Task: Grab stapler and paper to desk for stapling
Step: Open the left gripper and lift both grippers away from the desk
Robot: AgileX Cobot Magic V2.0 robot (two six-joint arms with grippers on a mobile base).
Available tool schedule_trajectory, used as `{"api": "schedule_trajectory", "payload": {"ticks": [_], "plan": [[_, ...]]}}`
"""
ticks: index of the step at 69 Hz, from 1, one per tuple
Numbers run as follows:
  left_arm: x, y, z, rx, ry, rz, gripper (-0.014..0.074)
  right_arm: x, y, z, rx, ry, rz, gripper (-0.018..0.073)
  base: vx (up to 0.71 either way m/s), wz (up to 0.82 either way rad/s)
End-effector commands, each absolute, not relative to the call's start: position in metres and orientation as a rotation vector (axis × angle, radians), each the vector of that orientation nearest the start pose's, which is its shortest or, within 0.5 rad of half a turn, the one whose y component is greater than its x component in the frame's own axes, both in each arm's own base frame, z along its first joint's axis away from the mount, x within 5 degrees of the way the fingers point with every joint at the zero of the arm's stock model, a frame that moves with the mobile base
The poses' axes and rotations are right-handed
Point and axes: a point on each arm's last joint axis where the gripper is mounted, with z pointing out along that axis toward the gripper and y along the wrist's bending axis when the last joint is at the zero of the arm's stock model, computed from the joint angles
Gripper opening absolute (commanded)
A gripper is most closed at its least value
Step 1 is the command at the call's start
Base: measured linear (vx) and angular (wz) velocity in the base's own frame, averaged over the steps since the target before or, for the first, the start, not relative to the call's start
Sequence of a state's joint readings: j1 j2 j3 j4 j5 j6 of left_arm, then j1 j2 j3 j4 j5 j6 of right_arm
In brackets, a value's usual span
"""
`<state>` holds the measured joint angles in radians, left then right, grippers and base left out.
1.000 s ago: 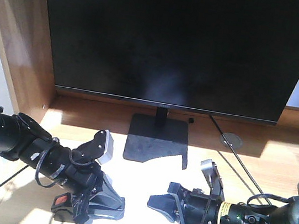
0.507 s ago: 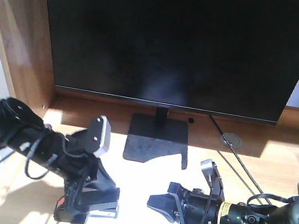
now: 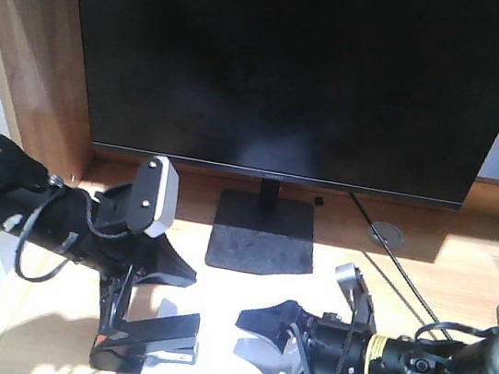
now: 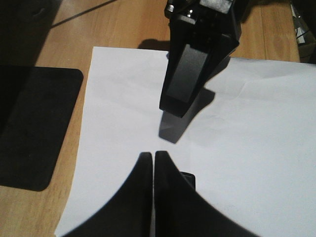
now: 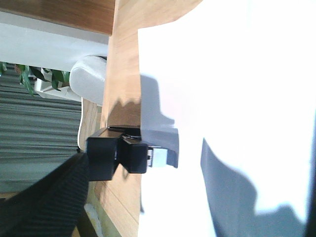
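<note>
The left arm has swung up since the earlier frame; its fingers (image 4: 153,173) are closed, seemingly empty, above the stapler (image 3: 145,344). That straddles the paper's (image 4: 247,148) edge on the worktop's (image 5: 123,64) left side. The right fingers (image 3: 259,333) gape over the sheet; a nudge could shift it.

You are looking at a large dark monitor (image 3: 289,67) standing on its flat black base (image 3: 261,235). A black cable (image 3: 389,253) is running past a round grommet (image 3: 385,231).
</note>
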<state>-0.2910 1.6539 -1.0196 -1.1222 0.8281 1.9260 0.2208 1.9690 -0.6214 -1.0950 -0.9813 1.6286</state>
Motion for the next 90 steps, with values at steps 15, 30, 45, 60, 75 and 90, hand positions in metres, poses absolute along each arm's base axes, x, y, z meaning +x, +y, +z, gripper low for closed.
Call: {"api": "schedule_trajectory", "payload": {"ticks": [15, 30, 45, 60, 75, 90], "plan": [[0.285, -0.148, 0.28, 1.464, 1.607, -0.509, -0.0006, 0.273, 0.121, 0.138, -0.016, 2.345, 1.191, 0.0553, 0.0, 0.0], [0.283, -0.145, 0.29, 1.397, 1.637, -0.495, -0.0006, 0.272, 0.105, 0.156, -0.082, 2.383, 0.858, 0.0549, 0.0, 0.0], [0.292, -0.137, 0.286, 1.234, 1.807, -0.421, -0.0006, 0.266, 0.08, 0.196, -0.139, 2.297, 0.469, 0.0438, 0.0, 0.0], [0.301, -0.124, 0.28, 1.085, 1.977, -0.279, -0.0006, 0.252, 0.058, 0.242, -0.163, 2.131, 0.193, 0.014, 0.0, 0.0], [0.305, -0.112, 0.275, 0.915, 2.129, -0.19, -0.0006, 0.235, 0.048, 0.276, -0.155, 1.991, 0.114, -0.0012, 0.0, 0.0], [0.304, -0.098, 0.279, 0.745, 2.22, -0.064, -0.0006, 0.22, 0.044, 0.298, -0.14, 1.897, 0.121, -0.0009, 0.0, 0.0]]}}
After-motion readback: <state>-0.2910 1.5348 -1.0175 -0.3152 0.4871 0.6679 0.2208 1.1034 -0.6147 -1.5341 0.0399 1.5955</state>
